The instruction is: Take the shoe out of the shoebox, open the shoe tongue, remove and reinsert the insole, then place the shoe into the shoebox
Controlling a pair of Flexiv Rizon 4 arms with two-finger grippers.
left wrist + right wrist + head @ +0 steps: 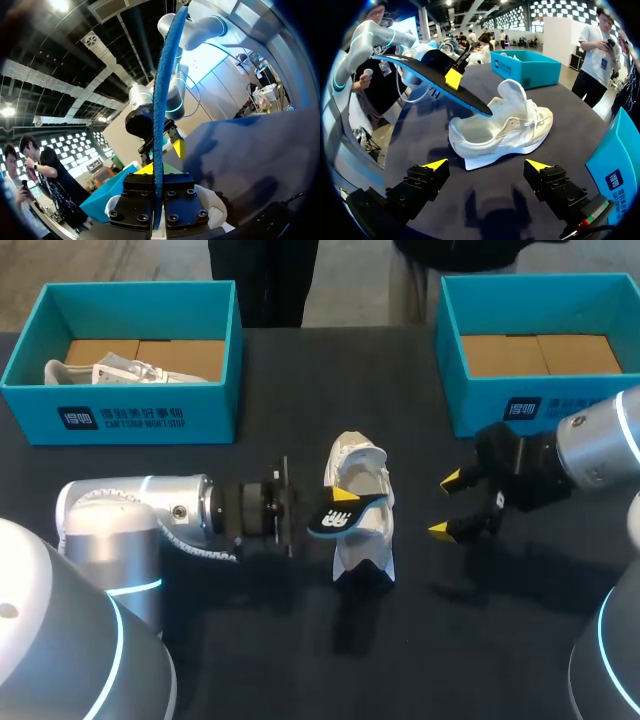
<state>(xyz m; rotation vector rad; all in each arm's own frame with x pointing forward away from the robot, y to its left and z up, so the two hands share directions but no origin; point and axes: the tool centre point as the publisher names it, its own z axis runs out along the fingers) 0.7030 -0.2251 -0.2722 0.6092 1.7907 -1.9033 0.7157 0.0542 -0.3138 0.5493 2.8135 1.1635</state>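
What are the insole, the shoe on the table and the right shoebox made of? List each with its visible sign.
The insole: likely foam, thin; matte black face, blue fuzzy edge.
The shoe: white woven-looking textile upper, matte, over a smooth moulded sole, maybe rubber or foam.
The right shoebox: teal cardboard, matte; bare brown board inside.

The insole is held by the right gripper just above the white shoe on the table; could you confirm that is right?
Not quite: the left gripper holds the insole just above the white shoe on the table, as the head view shows. The right gripper is open beside it.
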